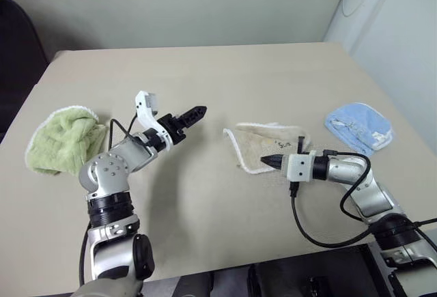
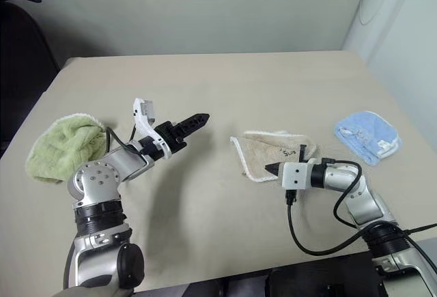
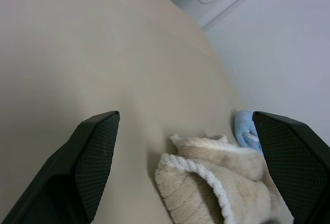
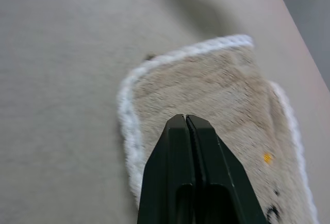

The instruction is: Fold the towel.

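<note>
Towel (image 1: 270,148) is seen lying rumpled on the desk (image 1: 225,78), directly under the right gripper (image 4: 185,118), whose fingers are pressed together, hovering above the cloth. Left gripper (image 1: 196,113) is held spread wide, well apart, apparently ready to take an edge.

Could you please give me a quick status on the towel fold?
Left gripper open, hovering. Right gripper shut over the towel, nothing visibly pinched. Towel rumpled on table, nothing in the way.

Towel (image 4: 216,95): nubby beige terry cloth w/ white corded edge; table (image 1: 225,78) smooth matt tan.
</note>
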